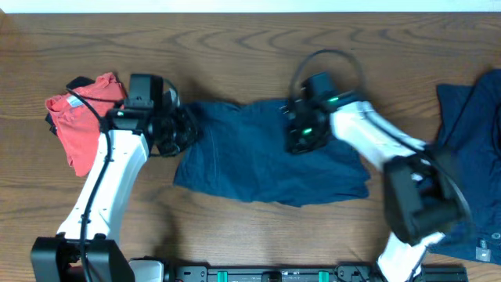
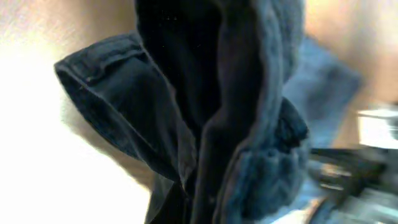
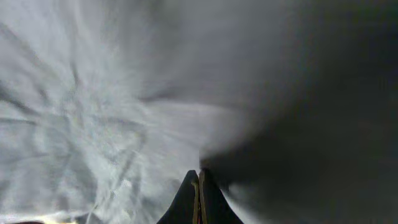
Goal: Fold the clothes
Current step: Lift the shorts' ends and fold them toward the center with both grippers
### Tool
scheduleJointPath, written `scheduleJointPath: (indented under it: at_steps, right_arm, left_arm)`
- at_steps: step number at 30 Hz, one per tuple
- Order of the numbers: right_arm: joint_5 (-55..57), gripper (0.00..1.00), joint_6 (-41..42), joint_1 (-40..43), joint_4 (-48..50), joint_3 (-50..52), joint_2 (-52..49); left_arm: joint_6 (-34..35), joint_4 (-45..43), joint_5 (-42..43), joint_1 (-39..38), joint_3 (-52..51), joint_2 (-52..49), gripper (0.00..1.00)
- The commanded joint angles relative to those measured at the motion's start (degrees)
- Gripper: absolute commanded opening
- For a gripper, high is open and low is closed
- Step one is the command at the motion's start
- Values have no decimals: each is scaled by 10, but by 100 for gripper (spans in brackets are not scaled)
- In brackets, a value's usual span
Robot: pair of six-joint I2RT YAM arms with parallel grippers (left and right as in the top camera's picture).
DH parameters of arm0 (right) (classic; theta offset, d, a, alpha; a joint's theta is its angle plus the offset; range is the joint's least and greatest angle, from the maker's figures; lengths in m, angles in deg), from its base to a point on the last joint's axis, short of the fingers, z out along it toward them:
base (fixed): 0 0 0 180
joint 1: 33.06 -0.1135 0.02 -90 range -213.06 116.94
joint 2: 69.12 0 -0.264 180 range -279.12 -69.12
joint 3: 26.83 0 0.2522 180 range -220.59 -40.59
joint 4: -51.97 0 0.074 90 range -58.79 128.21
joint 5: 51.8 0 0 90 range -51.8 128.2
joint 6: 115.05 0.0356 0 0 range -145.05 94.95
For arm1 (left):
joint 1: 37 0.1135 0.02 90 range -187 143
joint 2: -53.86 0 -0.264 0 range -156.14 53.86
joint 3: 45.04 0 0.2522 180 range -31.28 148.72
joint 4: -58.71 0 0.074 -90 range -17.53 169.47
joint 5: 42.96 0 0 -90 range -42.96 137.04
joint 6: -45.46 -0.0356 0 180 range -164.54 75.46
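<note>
A dark navy garment (image 1: 258, 160) lies spread and wrinkled at the middle of the table. My left gripper (image 1: 183, 131) is at its left corner. In the left wrist view, bunched navy cloth with a seamed hem (image 2: 211, 106) fills the frame and hides the fingers, and it looks gripped. My right gripper (image 1: 301, 131) is on the garment's upper middle. In the right wrist view its fingertips (image 3: 199, 177) are pressed together on a fold of the cloth (image 3: 112, 124). A second navy garment (image 1: 470, 133) lies at the right edge.
A small red folded shirt (image 1: 82, 117) lies at the far left, just beside the left arm. The wooden table (image 1: 235, 47) shows bare behind the garments. The arm bases stand at the front edge.
</note>
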Motion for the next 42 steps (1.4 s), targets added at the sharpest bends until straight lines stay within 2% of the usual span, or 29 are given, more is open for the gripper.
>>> scheduleJointPath:
  at_steps: [1,5,8,11,16,24,30,37,42]
  right_arm:
    - [-76,1,25,-76,49,9,-66]
    - [-126,2,60,-153,174,9,-125]
    - [-110,4,74,-192,253,9,-143]
    - [-74,7,78,-206,278,-1,-140]
    - [-24,13,68,-173,194,-33,-103]
    - [56,14,25,-48,-7,-42,35]
    - [126,13,27,-2,-140,-26,46]
    - [196,13,122,2,-122,82,45]
    - [196,13,145,2,-63,144,45]
  left_arm:
    - [-5,3,58,1,48,9,6]
    - [25,2,71,0,70,9,6]
    - [52,-17,125,0,72,10,6]
    - [71,-37,169,0,72,10,6]
    - [57,-24,160,0,72,9,6]
    - [26,11,160,0,62,9,6]
    - [7,28,160,-13,58,9,6]
    - [8,29,114,-100,58,9,7]
    - [28,29,61,-189,58,8,7]
